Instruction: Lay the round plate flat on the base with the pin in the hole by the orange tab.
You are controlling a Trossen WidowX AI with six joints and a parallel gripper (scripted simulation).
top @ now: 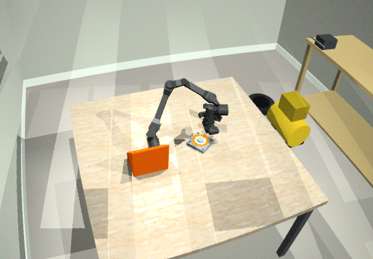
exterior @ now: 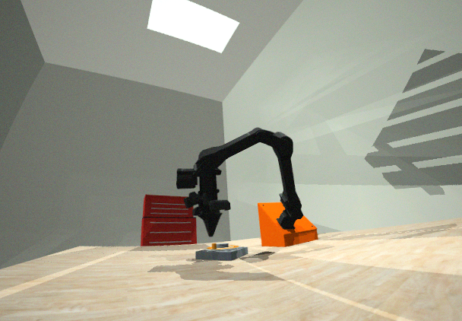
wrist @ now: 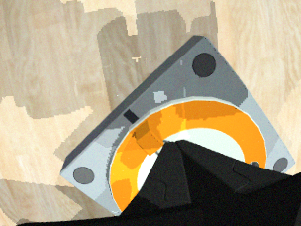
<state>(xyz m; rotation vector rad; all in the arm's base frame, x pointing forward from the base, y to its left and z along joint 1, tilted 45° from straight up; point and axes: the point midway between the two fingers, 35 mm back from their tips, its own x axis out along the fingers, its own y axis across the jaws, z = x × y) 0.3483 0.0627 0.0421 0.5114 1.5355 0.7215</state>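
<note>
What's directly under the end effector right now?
The shut end effector hangs clear above the orange round plate on the grey base. Its fingers hide the post and pin hole in the wrist view.

The robot arm (top: 184,86) is dark grey, almost black, made of long thin pieces joined by round chunky joints. Its bottom sits in an orange wedge-shaped block (exterior: 286,227). The gripper (exterior: 210,228) is black, and its two pointy fingers meet in a sharp tip.
</note>
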